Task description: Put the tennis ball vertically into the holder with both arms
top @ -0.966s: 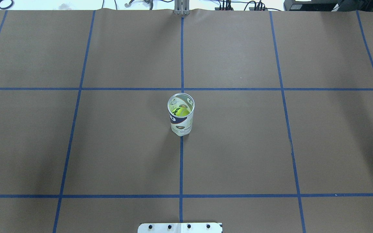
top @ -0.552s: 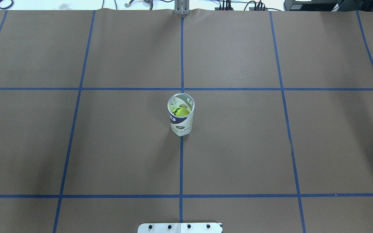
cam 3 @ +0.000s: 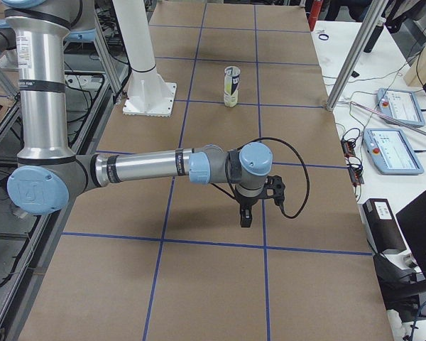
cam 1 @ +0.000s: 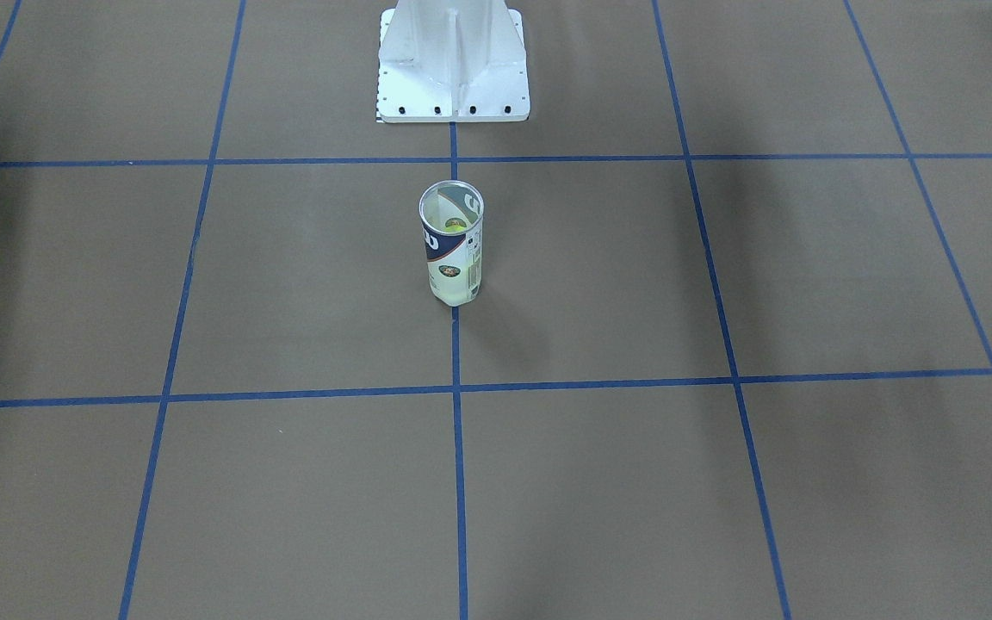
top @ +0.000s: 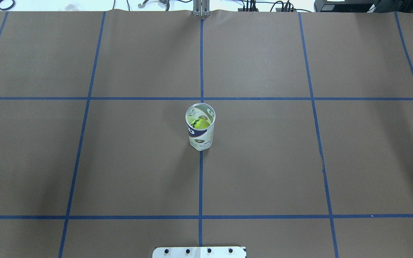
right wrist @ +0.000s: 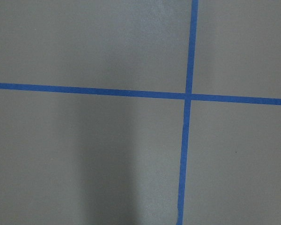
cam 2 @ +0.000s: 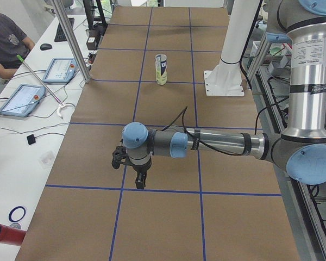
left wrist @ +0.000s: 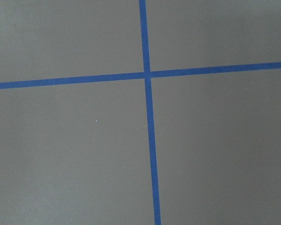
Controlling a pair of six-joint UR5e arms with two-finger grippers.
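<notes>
The holder (top: 200, 138) stands upright on the centre tape line, open end up; it also shows in the front view (cam 1: 452, 258) and far off in the side views (cam 2: 161, 69) (cam 3: 231, 86). The tennis ball (top: 200, 124) sits inside it, seen through the open top with black print showing. My left gripper (cam 2: 139, 182) hangs over the table far from the can, pointing down. My right gripper (cam 3: 245, 219) hangs likewise at the other end. Whether either is open or shut I cannot tell. Both wrist views show only brown paper and blue tape.
The white pedestal base (cam 1: 453, 69) stands behind the can on the robot's side. Blue tape lines (top: 201, 179) grid the brown table cover. Operator tablets (cam 2: 22, 99) and cables lie on the white side bench; a person (cam 2: 5, 38) sits there.
</notes>
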